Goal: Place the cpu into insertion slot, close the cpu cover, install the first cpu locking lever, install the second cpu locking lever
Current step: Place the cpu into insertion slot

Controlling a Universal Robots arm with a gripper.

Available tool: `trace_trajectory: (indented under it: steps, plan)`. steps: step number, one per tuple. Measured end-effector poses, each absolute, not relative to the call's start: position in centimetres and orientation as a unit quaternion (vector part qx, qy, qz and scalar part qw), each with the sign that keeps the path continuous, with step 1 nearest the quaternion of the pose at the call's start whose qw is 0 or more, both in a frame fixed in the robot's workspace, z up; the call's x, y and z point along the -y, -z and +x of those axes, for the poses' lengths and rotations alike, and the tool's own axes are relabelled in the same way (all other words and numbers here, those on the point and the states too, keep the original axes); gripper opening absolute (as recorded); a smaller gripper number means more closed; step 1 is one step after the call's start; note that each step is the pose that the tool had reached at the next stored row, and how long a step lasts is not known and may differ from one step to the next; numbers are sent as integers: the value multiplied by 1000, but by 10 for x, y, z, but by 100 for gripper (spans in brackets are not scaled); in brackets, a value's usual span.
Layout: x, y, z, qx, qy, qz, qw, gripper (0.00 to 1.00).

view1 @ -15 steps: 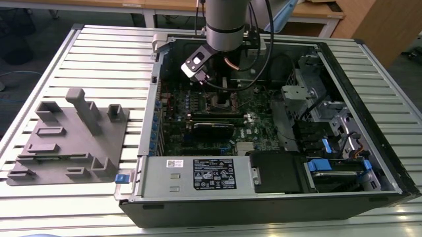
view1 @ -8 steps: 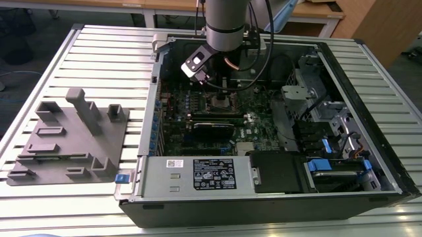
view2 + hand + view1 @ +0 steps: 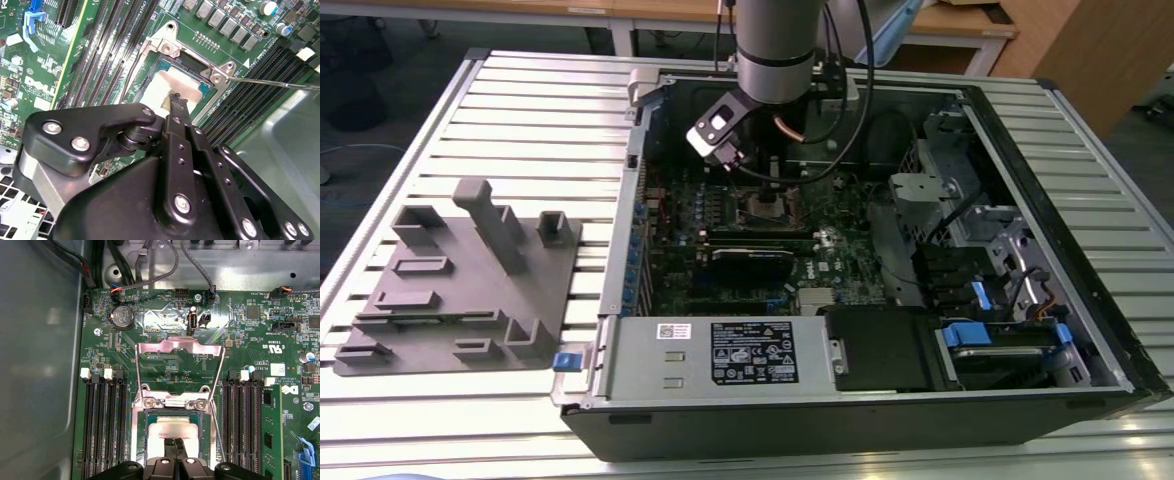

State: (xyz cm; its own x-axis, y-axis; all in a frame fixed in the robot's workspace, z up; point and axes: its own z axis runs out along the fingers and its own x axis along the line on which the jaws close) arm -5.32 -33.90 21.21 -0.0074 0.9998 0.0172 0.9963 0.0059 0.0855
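Open computer case on a slatted table

In the exterior view the case (image 3: 854, 420) fills the centre and right of the frame on the table (image 3: 534, 100), with a moulded fixture (image 3: 467, 280) at the left, apart from it. Inside, the circuit board (image 3: 674, 265) lies mid-frame and the power supply (image 3: 720, 350) sits below it. The gripper (image 3: 767, 195) hangs above the board. In the first wrist view the cpu (image 3: 170, 429) lies in the insertion slot (image 3: 172, 416), and the cpu cover (image 3: 180, 346) stands open beyond it.

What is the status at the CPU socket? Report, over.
Gripper shut, tips on the cpu. Cpu seated in insertion slot; cpu cover flipped open. Locking lever unlatched alongside.
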Motion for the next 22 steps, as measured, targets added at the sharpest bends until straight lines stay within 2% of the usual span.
trace_trajectory:
  steps: [22]
  plan:
    - [336,-211,-53,-700,-37,713,23,11]
